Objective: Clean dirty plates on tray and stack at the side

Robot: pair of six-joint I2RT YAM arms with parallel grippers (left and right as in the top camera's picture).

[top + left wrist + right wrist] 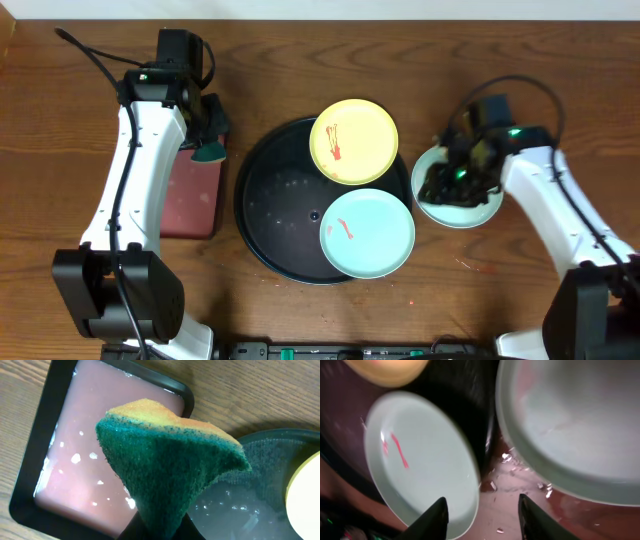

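The round black tray holds a red-smeared yellow plate at its upper right rim and a red-smeared mint-blue plate at its lower right. A second mint-blue plate lies on the table to the right of the tray. My right gripper hovers over it, open and empty. In the right wrist view the open fingers sit between the smeared plate and the other plate. My left gripper is shut on a green and yellow sponge over the black rectangular tray.
The black rectangular tray left of the round black tray holds pinkish liquid. The round black tray's floor is wet with droplets. Small bits and wet spots lie on the wood between the two mint plates.
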